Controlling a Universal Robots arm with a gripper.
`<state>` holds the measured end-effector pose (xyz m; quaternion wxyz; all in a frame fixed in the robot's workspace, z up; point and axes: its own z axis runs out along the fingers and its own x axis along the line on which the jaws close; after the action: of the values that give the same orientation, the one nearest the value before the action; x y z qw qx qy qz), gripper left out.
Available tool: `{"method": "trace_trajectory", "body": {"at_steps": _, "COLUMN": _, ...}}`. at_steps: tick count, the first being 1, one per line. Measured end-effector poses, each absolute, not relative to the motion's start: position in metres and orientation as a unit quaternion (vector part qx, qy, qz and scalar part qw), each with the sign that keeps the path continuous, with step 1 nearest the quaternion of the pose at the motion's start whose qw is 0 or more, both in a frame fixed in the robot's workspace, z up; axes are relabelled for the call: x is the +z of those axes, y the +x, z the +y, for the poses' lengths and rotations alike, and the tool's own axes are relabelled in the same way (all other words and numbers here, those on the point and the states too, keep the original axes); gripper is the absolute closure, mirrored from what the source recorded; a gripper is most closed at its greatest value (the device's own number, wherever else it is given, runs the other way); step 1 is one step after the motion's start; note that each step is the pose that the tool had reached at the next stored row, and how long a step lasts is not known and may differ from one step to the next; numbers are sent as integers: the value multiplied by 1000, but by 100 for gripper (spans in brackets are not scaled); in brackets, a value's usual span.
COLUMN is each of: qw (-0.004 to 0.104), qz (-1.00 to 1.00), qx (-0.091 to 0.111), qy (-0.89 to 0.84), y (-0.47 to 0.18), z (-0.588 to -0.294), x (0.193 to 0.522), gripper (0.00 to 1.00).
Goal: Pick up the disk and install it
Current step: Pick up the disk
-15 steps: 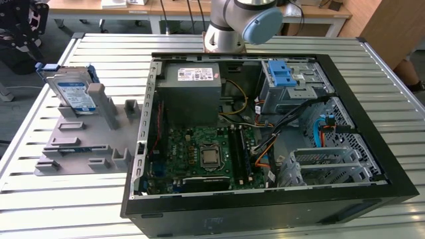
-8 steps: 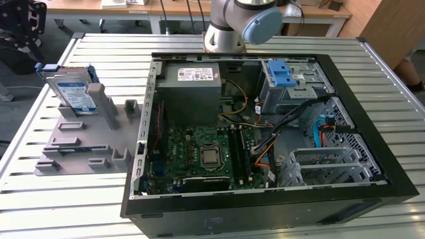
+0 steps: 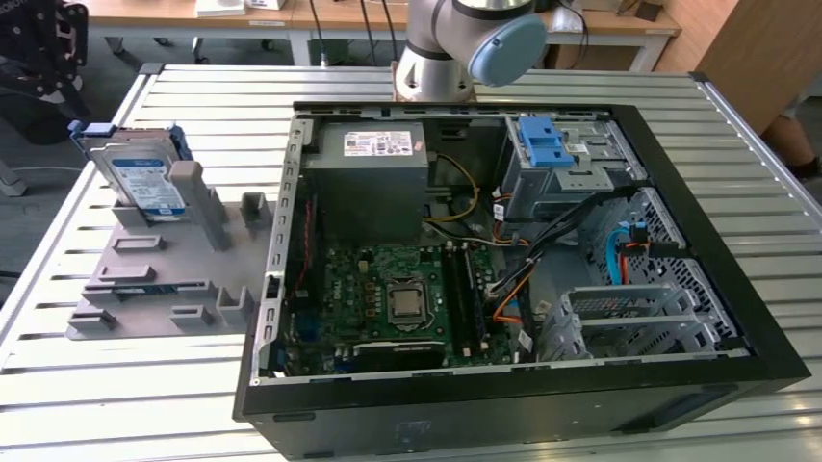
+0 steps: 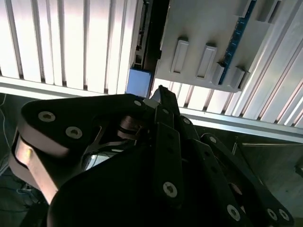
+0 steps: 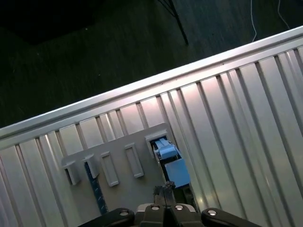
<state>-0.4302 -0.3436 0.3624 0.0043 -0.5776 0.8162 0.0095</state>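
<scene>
The disk (image 3: pixel 139 179) stands on edge in a grey holder (image 3: pixel 154 279) on the slatted table, at the exterior view's left. It is silver with a white-and-blue label and a blue carrier frame. My gripper (image 3: pixel 52 65) hangs dark beyond the table's far left corner, above and behind the disk and apart from it. In the first wrist view its fingertips (image 5: pixel 164 190) are pressed together with nothing between them, and the disk's blue frame (image 5: pixel 167 151) lies just past them. The second wrist view shows the gripper (image 4: pixel 161 92) over the blue frame end (image 4: pixel 140 81).
An open black computer case (image 3: pixel 694 192) lies on the table (image 3: pixel 192 395), with a grey power supply (image 3: pixel 372 178), a green motherboard (image 3: pixel 398 298) and a drive cage with a blue latch (image 3: pixel 546 144). The arm's base (image 3: pixel 449 48) stands behind the case.
</scene>
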Motion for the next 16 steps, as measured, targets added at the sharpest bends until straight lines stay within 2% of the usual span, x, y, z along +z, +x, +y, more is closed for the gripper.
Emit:
{"method": "trace_trajectory", "body": {"at_steps": 6, "qw": 6, "qz": 798, "qx": 8, "qy": -602, "y": -430, "z": -340, "x": 360, "gripper": 89}}
{"method": "trace_trajectory", "body": {"at_steps": 7, "qw": 6, "qz": 798, "qx": 8, "qy": -602, "y": -430, "z": -338, "x": 360, "gripper": 83}}
{"method": "trace_trajectory", "body": {"at_steps": 8, "qw": 6, "qz": 798, "qx": 9, "qy": -602, "y": -430, "z": -337, "x": 360, "gripper": 83}}
{"method": "trace_trajectory", "body": {"at_steps": 10, "qw": 6, "qz": 797, "qx": 9, "qy": -604, "y": -430, "z": -336, "x": 360, "gripper": 71}}
{"method": "trace_trajectory", "body": {"at_steps": 11, "qw": 6, "qz": 795, "qx": 8, "qy": -607, "y": -430, "z": -336, "x": 359, "gripper": 71}}
{"method": "trace_trajectory", "body": {"at_steps": 13, "qw": 6, "qz": 784, "qx": 8, "qy": -621, "y": -430, "z": -336, "x": 357, "gripper": 59}}
{"method": "trace_trajectory", "body": {"at_steps": 16, "qw": 6, "qz": 767, "qx": 8, "qy": -642, "y": -430, "z": -336, "x": 355, "gripper": 53}}
